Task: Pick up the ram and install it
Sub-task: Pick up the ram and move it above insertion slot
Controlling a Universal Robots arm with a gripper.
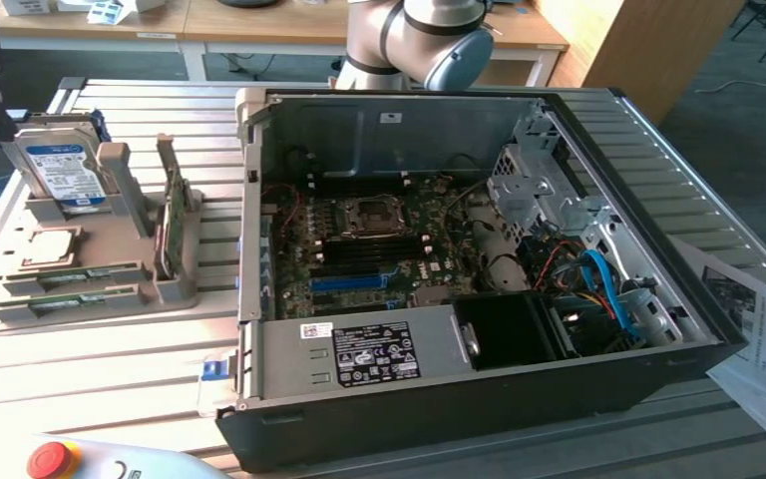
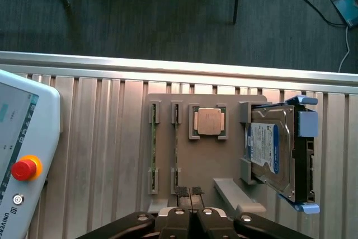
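Observed from above.

1. The slatted table (image 1: 117,359) carries the whole job. An open computer case (image 1: 490,419) lies on its side at the middle, with the motherboard (image 1: 356,249) exposed. The robot arm (image 1: 423,40) rises behind the case's far wall.

2. A grey parts holder (image 2: 190,160) sits near the table edge on the exterior view's left, close beside the case. A hard drive (image 2: 271,155) stands along one edge of the holder. A processor chip (image 2: 208,121) lies flat in a pocket beside it.

3. The ram (image 2: 176,149) stands on edge in a slot just beyond the processor chip, on the side away from the hard drive. A second stick (image 2: 152,149) runs parallel in the outermost slot. Neither has been lifted, and I judge the task to be at its very start.

4. The gripper (image 2: 189,191) hangs over the holder with its fingers pressed together and nothing between them.

Key relation: the gripper sits beyond one end of the ram and a little toward the processor side. The ram's long axis runs straight away from the gripper, parallel to the seam between the fingers, so the fingers would spread across the board's thin faces. The ram is the nearer of the two sticks.
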